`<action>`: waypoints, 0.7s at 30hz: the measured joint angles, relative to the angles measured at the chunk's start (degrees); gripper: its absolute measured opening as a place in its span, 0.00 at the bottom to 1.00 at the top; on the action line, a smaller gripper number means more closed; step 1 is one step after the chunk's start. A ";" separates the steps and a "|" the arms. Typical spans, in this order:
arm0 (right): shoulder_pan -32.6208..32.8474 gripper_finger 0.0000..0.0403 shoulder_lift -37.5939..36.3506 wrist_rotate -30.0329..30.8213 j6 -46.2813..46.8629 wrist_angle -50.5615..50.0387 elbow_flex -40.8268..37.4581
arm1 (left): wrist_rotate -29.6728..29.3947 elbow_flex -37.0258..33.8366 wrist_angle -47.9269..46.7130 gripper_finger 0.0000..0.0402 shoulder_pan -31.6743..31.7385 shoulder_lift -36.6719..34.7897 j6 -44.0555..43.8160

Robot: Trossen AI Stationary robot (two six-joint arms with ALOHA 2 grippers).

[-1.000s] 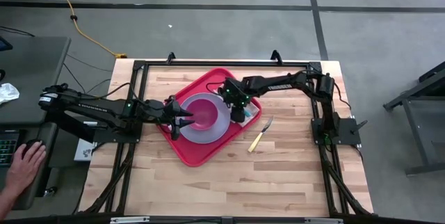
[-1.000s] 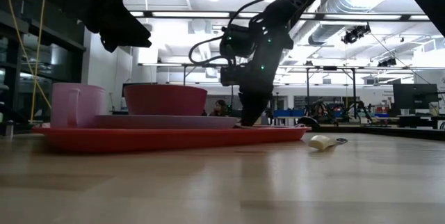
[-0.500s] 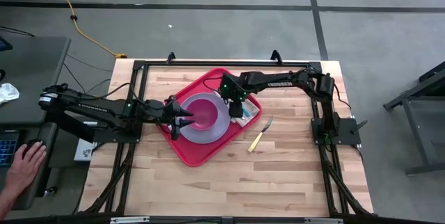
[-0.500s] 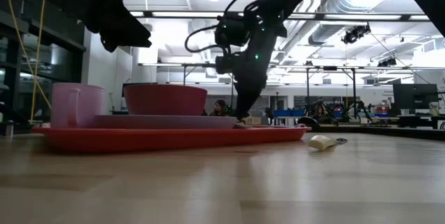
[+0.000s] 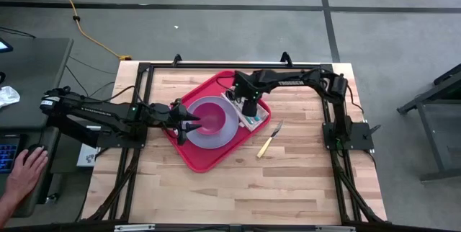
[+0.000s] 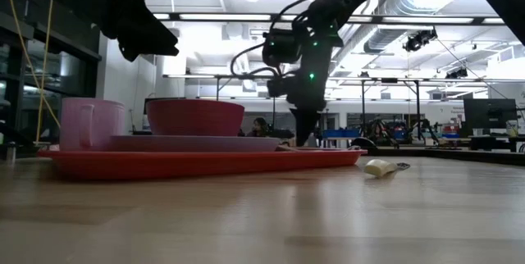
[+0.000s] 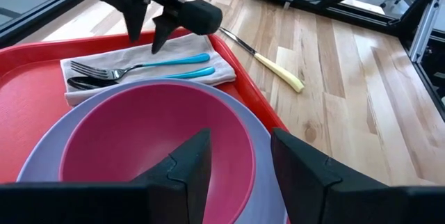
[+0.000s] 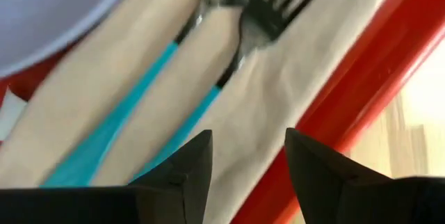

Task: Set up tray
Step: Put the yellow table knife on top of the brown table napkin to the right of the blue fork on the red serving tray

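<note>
Red tray (image 5: 193,154) lying turned at an angle on the wooden table (image 5: 302,174), near its far middle part. On the tray: lavender plate (image 5: 229,127) with a pink bowl (image 5: 210,113) inside, and just beside the plate a beige napkin (image 7: 222,72) carrying a fork (image 7: 139,65) and a spoon (image 7: 132,79), both with blue handles. At the tray's left end in the low view, a pink mug (image 6: 89,123) standing upright. Right gripper (image 5: 248,108) hanging low over the napkin, fingers parted with empty space between, grasping nothing. Left gripper (image 5: 189,122) above the plate's edge on the tray's other side, fingers (image 7: 182,166) also spread apart and empty over the bowl. Off the tray, near its napkin side, a knife (image 5: 267,140) with yellow handle flat on the table. Far from the tray, beyond the table's left edge, a person's hand (image 5: 21,174).
</note>
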 joint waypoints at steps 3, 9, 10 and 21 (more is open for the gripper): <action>0.00 0.41 -0.11 -0.56 1.69 -3.32 0.00 | 0.02 -0.01 0.00 0.45 0.00 0.01 0.01; 0.24 0.42 -0.12 -0.63 6.07 -11.30 0.00 | 0.04 0.01 0.00 0.45 -0.02 0.01 0.29; 0.24 0.42 -0.11 -0.82 7.37 -12.83 0.00 | 0.04 0.00 0.00 0.45 -0.01 0.01 0.43; 0.48 0.42 -0.13 -2.10 19.18 -24.71 0.04 | 1.44 0.01 -0.05 0.45 0.00 -0.01 1.29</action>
